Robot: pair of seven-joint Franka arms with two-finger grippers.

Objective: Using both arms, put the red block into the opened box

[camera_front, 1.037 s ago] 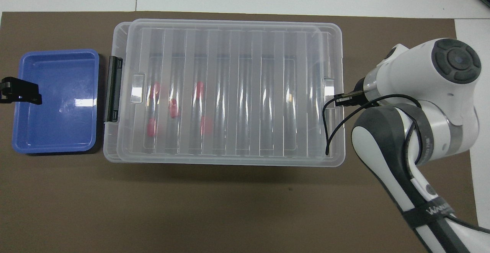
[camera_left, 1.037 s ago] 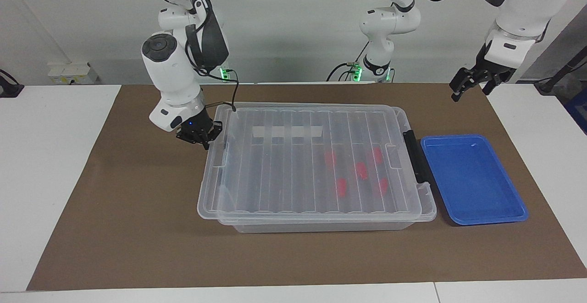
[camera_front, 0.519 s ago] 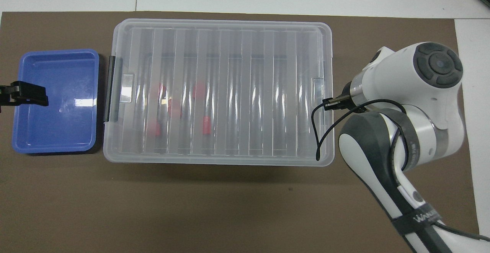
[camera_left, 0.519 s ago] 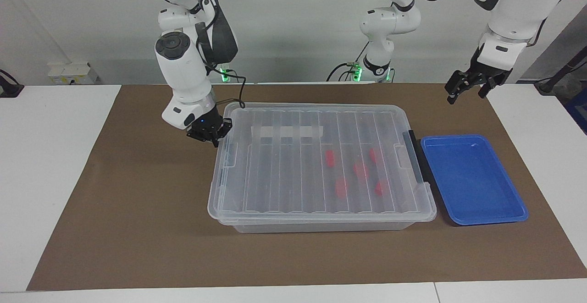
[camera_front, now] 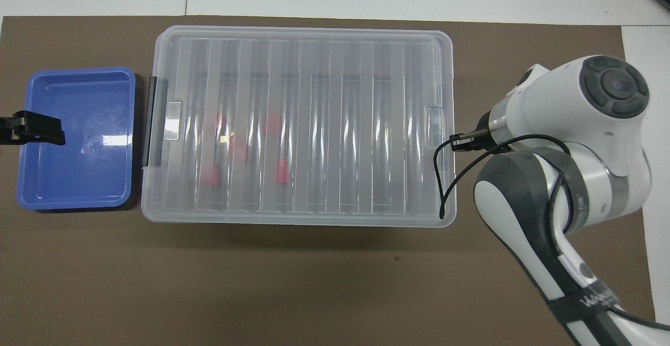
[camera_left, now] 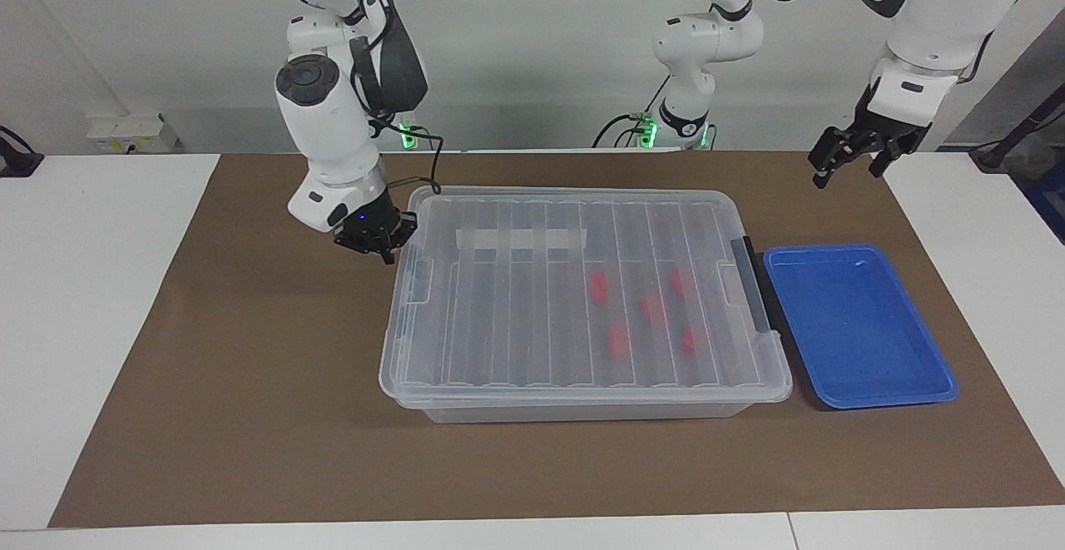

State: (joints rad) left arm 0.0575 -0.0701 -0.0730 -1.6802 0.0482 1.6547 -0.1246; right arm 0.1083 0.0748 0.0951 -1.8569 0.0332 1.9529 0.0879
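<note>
The clear box [camera_left: 582,407] [camera_front: 298,220] stands mid-table with its ribbed lid [camera_left: 516,309] [camera_front: 340,126] lying squarely on it. Several red blocks [camera_left: 617,339] [camera_front: 282,171] lie inside, toward the left arm's end, seen through the lid. My right gripper [camera_left: 383,247] [camera_front: 458,143] is shut, low beside the lid's edge at the right arm's end; I cannot tell whether it touches. My left gripper [camera_left: 844,172] [camera_front: 47,130] hangs open and holds nothing, high over the blue tray.
A shallow blue tray [camera_left: 865,398] [camera_front: 73,202] holding nothing sits beside the box's black handle [camera_left: 755,288] [camera_front: 152,122] at the left arm's end. A brown mat [camera_left: 250,417] covers the table. The right arm's cable [camera_front: 442,189] droops over the lid's corner.
The lid, which overhung the right arm's end, slid toward the left arm's end and now sits square on the box. The shut right gripper followed it, then backed off slightly. The left gripper barely moved.
</note>
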